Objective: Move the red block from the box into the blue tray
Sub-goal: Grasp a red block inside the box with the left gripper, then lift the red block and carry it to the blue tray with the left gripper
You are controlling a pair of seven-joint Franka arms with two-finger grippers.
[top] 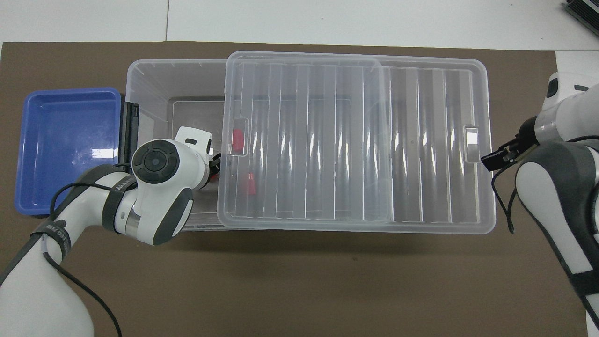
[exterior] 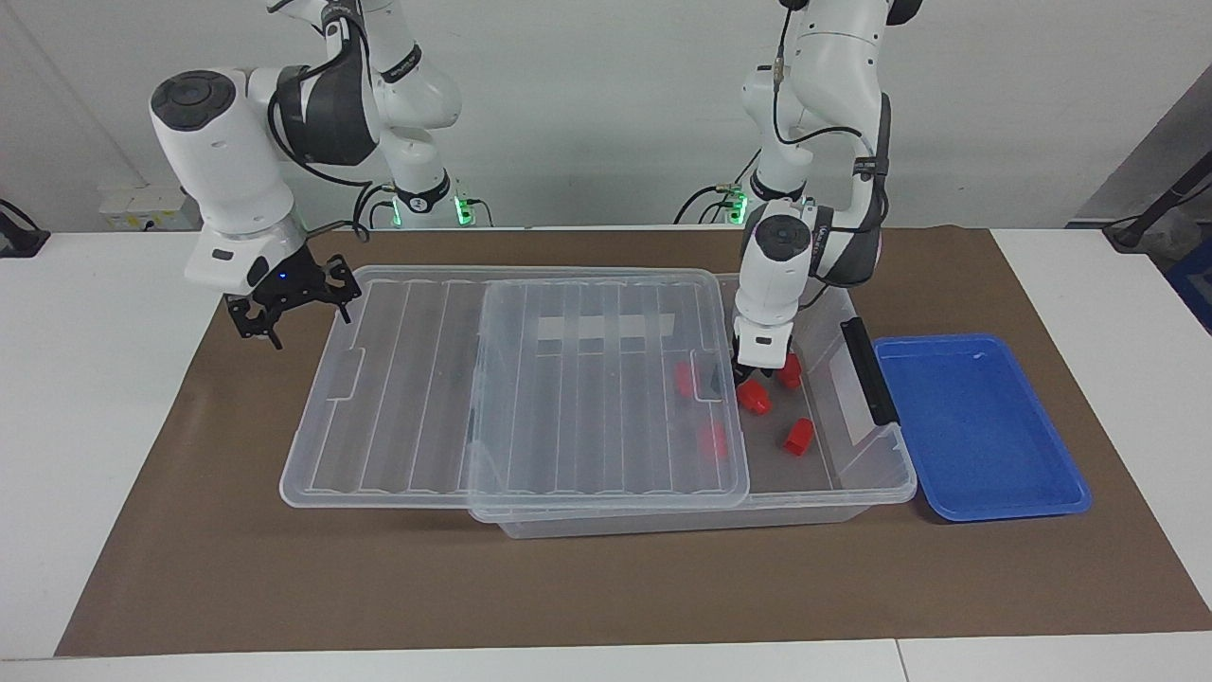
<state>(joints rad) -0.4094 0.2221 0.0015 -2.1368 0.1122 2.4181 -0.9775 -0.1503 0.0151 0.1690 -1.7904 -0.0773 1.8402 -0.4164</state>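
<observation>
Right gripper [exterior: 295, 317]: hangs over the brown mat, off the corner of the ribbed clear plastic lid [exterior: 587, 398] at the right arm's end. Jaws apart, empty. This arm is rising.

Lid lies shifted toward the right arm's end. This uncovers the left arm's end of the large clear plastic box [exterior: 885, 469].

Two of the five red blocks show through the lid; three lie in the uncovered part.

Left gripper [exterior: 755, 372]: down inside the box, directly over the small chunky red plastic block [exterior: 755, 398] nearest the lid's edge. Apart or clamped: cannot tell.

Key relation: target block sits straight under the tool, so the approach is vertical. Left arm is much the nearer.

Shallow blue plastic tray [exterior: 1004, 511]: empty, just beside the box at the left arm's end.
</observation>
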